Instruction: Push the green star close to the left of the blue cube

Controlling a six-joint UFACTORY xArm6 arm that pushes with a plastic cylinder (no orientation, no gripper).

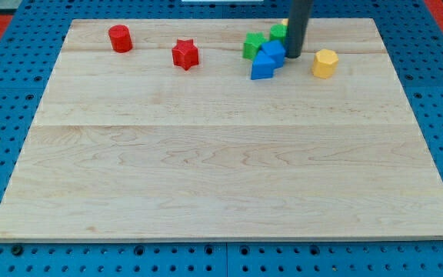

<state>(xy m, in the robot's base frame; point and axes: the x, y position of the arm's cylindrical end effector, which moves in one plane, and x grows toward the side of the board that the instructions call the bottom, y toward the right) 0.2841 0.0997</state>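
my tip (292,55) touched blue cube (272,51) | green star (254,45) just left of cube | no claw in view, state unknown

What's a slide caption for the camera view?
My tip rests at the blue cube, green star just left, near the board's top edge.

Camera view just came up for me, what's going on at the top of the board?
My tip is down in the cluster near the view's top edge, touching the right side of a blue block. A second blue block sits just below-left, a green block to their upper left, and another green block is partly hidden behind the rod. The yellow block stands apart on the right; the red star and red cylinder lie off left.
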